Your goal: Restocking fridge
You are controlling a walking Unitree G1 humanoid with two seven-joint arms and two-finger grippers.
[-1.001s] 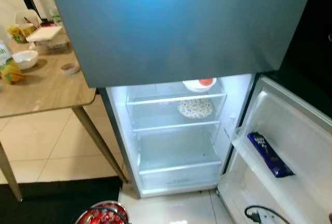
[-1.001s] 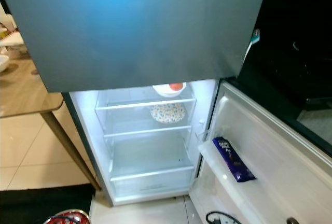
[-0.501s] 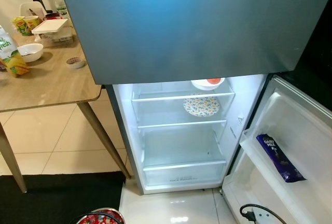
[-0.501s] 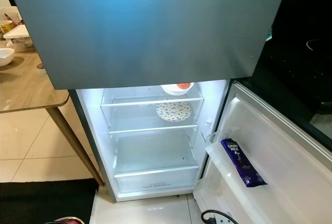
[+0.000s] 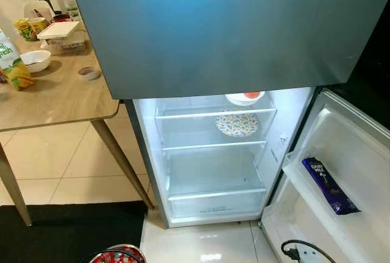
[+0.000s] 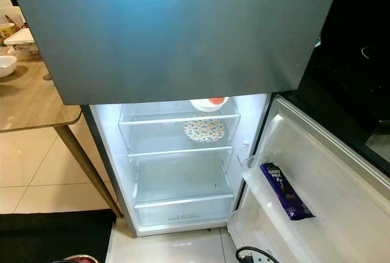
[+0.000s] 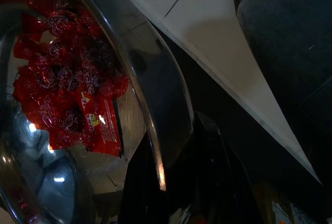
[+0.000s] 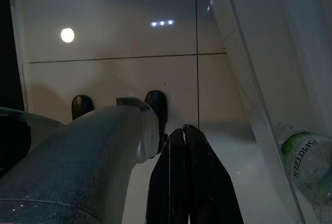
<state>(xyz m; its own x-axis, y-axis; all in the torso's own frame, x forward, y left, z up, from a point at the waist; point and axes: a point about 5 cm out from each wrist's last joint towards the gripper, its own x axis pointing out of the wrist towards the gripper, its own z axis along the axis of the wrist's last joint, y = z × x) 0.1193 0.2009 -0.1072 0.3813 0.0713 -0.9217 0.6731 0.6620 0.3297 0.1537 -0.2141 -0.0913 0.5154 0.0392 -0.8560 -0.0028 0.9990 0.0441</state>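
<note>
Fridge (image 5: 207,159) compartments are seen lit and open straight ahead of the robot, with the lower door (image 5: 341,171) swung out to the right and a closed grey upper door (image 5: 225,25) above. On the top shelf a white bowl (image 5: 245,97) with something red in it is set, and on the shelf below lies a patterned plate (image 5: 237,124); the lower shelf and the drawer at the bottom are seen bare. A purple chocolate bar (image 5: 326,184) lies in a door rack. Restocking is therefore judged to be at an early stage: most of the space is unfilled.

A steel bowl (image 7: 104,105) of red-wrapped sweets (image 7: 67,89) is gripped at its rim by the left gripper (image 7: 171,193), low in front of the fridge; its edge is glimpsed at the bottom of the left eye view. It is judged to be the next thing to go in. The right gripper (image 8: 187,182) hangs with its fingers pressed together, holding nothing, beside the door.

A wooden table (image 5: 55,101) to the left carries a juice carton (image 5: 12,68), a small white bowl (image 5: 35,61) and a lidded box (image 5: 60,35), perhaps further stock.

The sweets are made out clearly in the left wrist view, while a green-labelled water bottle (image 8: 306,156) in the door's lower rack is revealed by the right wrist view.
</note>
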